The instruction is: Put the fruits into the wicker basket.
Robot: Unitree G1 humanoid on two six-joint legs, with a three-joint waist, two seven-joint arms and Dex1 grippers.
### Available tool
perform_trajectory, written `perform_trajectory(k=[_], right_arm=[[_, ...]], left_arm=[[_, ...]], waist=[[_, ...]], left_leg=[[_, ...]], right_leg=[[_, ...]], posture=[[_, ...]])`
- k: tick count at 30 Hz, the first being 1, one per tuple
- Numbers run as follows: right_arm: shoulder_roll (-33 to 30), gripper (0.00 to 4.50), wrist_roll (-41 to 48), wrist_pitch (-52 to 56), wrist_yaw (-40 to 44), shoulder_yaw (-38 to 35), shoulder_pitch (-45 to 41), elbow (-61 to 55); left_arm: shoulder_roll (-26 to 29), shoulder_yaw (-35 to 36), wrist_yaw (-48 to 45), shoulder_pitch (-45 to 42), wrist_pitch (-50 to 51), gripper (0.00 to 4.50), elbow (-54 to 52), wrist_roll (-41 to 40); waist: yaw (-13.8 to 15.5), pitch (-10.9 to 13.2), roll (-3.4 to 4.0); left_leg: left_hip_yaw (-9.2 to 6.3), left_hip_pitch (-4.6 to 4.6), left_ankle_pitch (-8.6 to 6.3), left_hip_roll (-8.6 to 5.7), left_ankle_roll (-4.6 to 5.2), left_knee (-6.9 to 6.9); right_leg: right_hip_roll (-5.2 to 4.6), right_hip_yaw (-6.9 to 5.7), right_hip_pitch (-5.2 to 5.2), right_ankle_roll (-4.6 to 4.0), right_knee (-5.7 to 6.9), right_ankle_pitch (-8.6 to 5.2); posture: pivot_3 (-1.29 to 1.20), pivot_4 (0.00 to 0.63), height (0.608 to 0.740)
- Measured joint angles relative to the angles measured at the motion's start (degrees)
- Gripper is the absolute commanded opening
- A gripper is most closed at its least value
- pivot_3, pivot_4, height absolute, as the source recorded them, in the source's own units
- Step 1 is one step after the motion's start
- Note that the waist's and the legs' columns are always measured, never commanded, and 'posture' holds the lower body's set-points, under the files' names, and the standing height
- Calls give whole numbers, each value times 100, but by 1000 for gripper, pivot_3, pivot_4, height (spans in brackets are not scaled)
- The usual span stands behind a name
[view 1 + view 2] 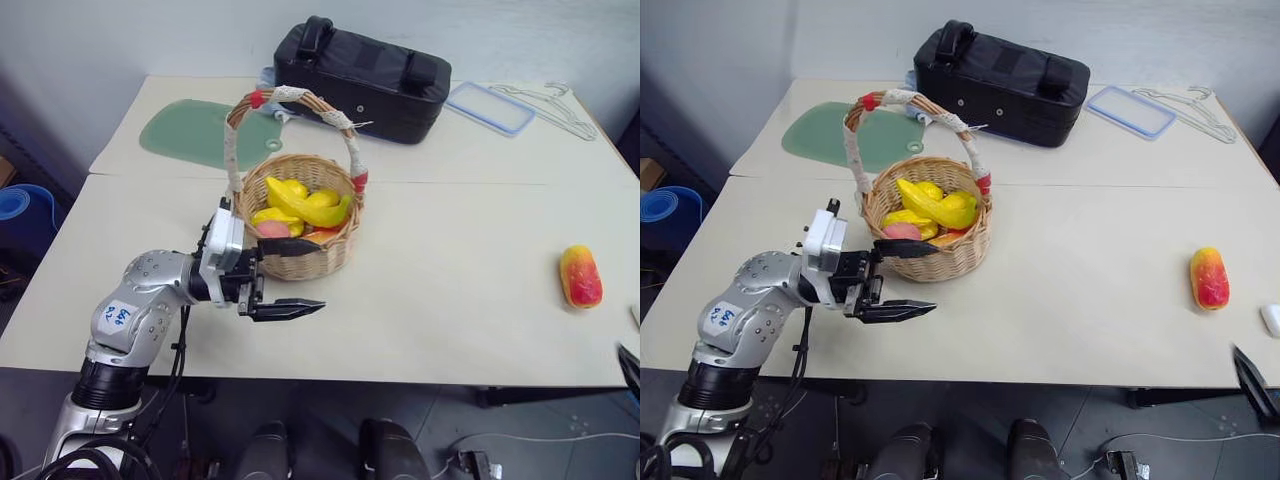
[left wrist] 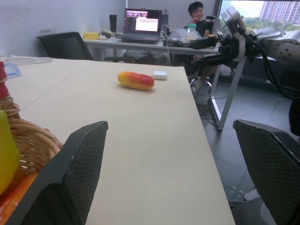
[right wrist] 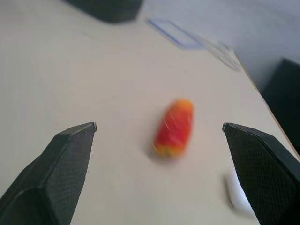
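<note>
The wicker basket point(image 1: 300, 215) stands left of the table's middle and holds a yellow banana point(image 1: 305, 203) with other yellow and pink-red fruits. My left gripper point(image 1: 298, 278) hangs open just in front of the basket. One of its fingers is beside the basket's front wall, and nothing is between the fingers. A red-orange-and-yellow mango point(image 1: 581, 276) lies alone near the table's right edge. In the right wrist view, my right gripper point(image 3: 159, 125) is open and level, with the mango point(image 3: 174, 127) on the table ahead of it. One of its fingers point(image 1: 1250, 385) pokes in beyond the table's front right corner.
A small white case point(image 1: 1272, 320) lies close beside the mango. At the back are a black bag point(image 1: 362, 78), a green mat point(image 1: 195, 130), a blue-rimmed clear lid point(image 1: 490, 107) and a wire hanger point(image 1: 555, 105). A person point(image 2: 197, 11) sits at a desk beyond the table.
</note>
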Motion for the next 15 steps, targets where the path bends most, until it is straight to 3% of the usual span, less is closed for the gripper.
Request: perform_trajectory(k=[4, 7, 10, 15], right_arm=[[132, 4464, 64, -67, -35, -87, 503, 411], [-152, 4464, 208, 89, -45, 17, 453, 430], [-1004, 4464, 437, 756, -206, 229, -16, 404], [-3130, 4464, 551, 2991, -742, 824, -1264, 856]], left_arm=[[-28, 29, -10, 8, 200, 4500, -17, -162], [108, 24, -96, 100, 196, 4500, -72, -117], [90, -7, -85, 152, 185, 4500, -215, -107], [47, -9, 52, 227, 71, 4500, -284, 15]], waist=[[-29, -3, 4], [-129, -5, 8], [-155, -4, 8], [-102, -2, 8]], left_leg=[[-3, 49, 2, 0, 1, -49], [5, 70, 2, 0, 1, -54], [20, 102, -3, 1, 5, -58], [23, 113, -5, 3, 7, -60]], right_leg=[[0, 34, 25, -16, -55, -9], [0, 51, 33, -15, -54, -9], [0, 68, 55, -15, -58, -9], [4, 71, 66, -15, -67, -9]], posture=[[0, 150, 740], [0, 150, 740], [0, 150, 740], [0, 150, 740]])
